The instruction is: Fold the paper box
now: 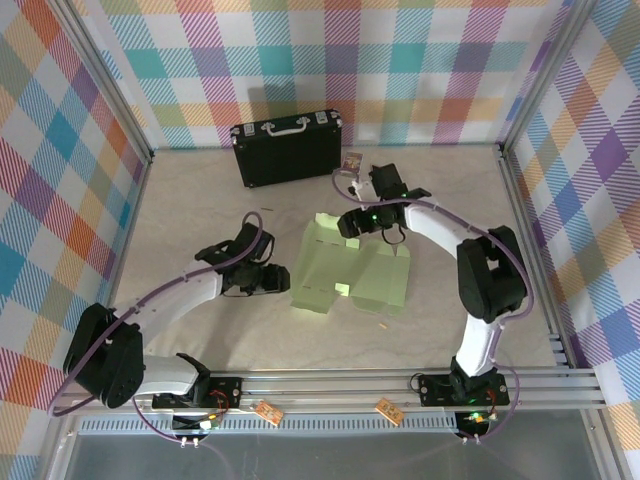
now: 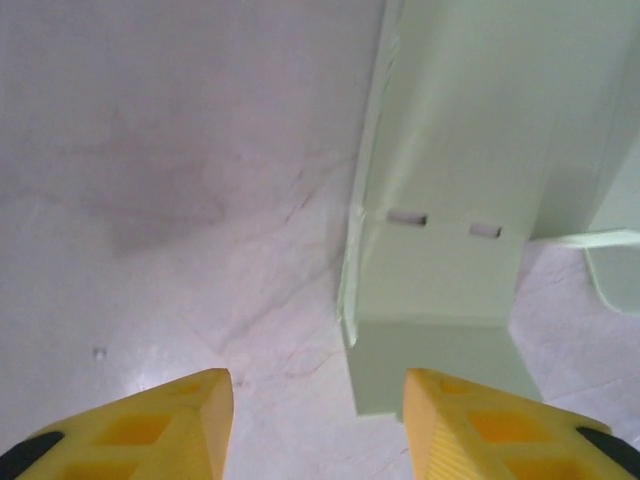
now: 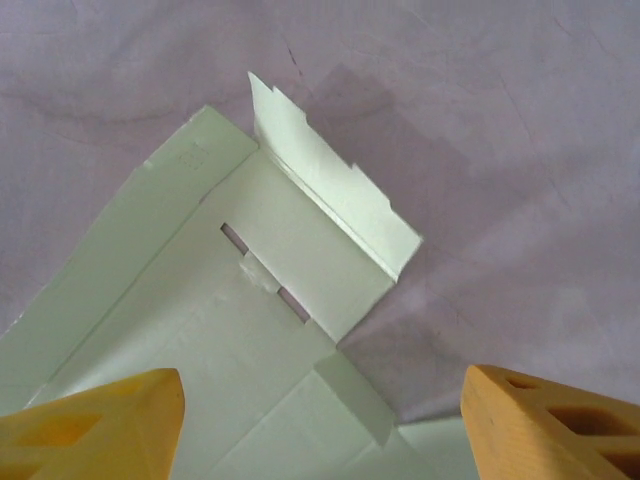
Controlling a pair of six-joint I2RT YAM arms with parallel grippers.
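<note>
The paper box [image 1: 350,270] lies mid-table as a flat, creased, pale green cut-out with flaps. My left gripper [image 1: 278,282] sits low at its left edge. In the left wrist view the left gripper [image 2: 315,425] is open; a slotted flap of the paper box [image 2: 450,200] lies ahead, its corner reaching beside the right finger [image 2: 480,430]. My right gripper [image 1: 346,222] hovers over the cut-out's far end. From the right wrist, the right gripper [image 3: 320,425] stands wide open above the paper box [image 3: 200,330], where one end flap [image 3: 330,200] stands up.
A black case [image 1: 288,148] with a metal handle stands at the back wall, with a small card [image 1: 352,160] beside it. Plaid walls close in three sides. An aluminium rail [image 1: 400,385] runs along the near edge, with two orange tags [image 1: 267,412] on it.
</note>
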